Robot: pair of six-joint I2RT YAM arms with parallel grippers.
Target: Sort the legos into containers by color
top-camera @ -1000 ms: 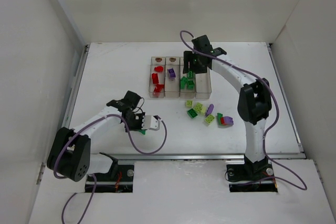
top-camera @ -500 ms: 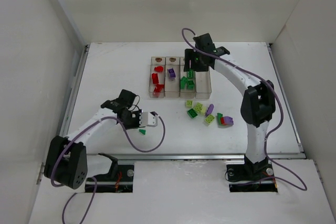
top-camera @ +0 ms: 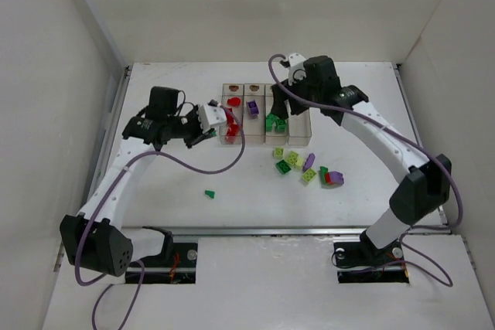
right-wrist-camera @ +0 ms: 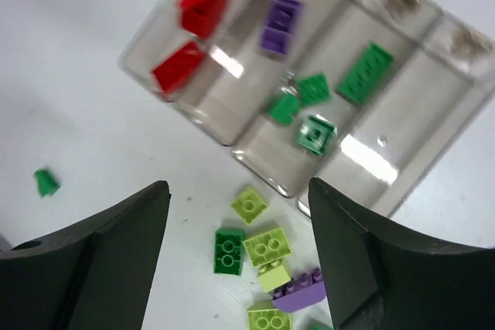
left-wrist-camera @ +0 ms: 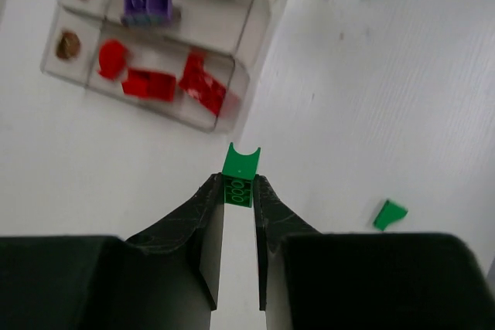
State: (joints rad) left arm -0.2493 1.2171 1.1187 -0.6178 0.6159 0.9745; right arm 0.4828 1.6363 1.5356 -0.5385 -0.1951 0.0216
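**A:** What is the left tool (left-wrist-camera: 238, 191) doing?

**B:** It is closed on a flat dark green piece (left-wrist-camera: 240, 166), pinched between its fingertips with the notched end sticking out ahead. In the top view, that tool (top-camera: 219, 119) hangs just beside the leftmost bin of the containers (top-camera: 300, 141), at its near end.

**A:** And the right tool (right-wrist-camera: 238, 191)?

**B:** Its jaws stand wide apart and grip no brick. From above, it (top-camera: 282, 103) sits over the third bin from the left.

**A:** Where are the legos?

**B:** Some lie in the bins. The red bricks (top-camera: 230, 118) are in the leftmost bin and a purple brick (top-camera: 252, 107) is in the second. The dark green bricks (top-camera: 274, 121) are in the third. The right wrist view shows the same order: red (right-wrist-camera: 203, 5), purple (right-wrist-camera: 278, 25), green (right-wrist-camera: 367, 71).

**A:** And the rest?

**B:** A loose cluster (top-camera: 305, 168) lies on the white surface (top-camera: 155, 183), near the front of the bins on the right side. It mixes yellow-green, dark green, purple and red. One small green piece (top-camera: 209, 193) lies alone, well apart from the cluster and nearer the arm bases. It also shows at the edge of both wrist views (left-wrist-camera: 388, 214) (right-wrist-camera: 46, 182).
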